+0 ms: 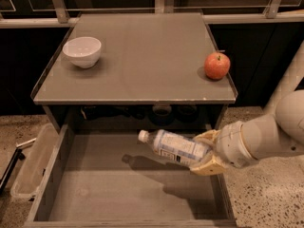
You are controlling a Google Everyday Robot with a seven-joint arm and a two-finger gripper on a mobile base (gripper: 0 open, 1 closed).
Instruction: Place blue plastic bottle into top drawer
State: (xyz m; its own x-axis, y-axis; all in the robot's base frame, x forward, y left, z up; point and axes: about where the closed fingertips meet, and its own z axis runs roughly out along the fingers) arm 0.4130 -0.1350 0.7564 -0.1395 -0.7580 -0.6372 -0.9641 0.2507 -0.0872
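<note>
— What sat under the table point(142, 56)?
— The top drawer point(95, 194), open across the lower frame.
— And the gripper point(205, 152)?
— Lower right, clamped around the blue plastic bottle point(175, 147), which hung tilted above the drawer floor, cap pointing left.

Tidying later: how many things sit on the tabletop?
2: a white bowl back left, an apple near the right edge. The gripper, over the top drawer, holds the blue plastic bottle.

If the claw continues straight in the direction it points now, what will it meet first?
The claw, shut on the blue plastic bottle, points left across the open top drawer. Path looks free until its left wall, though depth is unclear.
</note>
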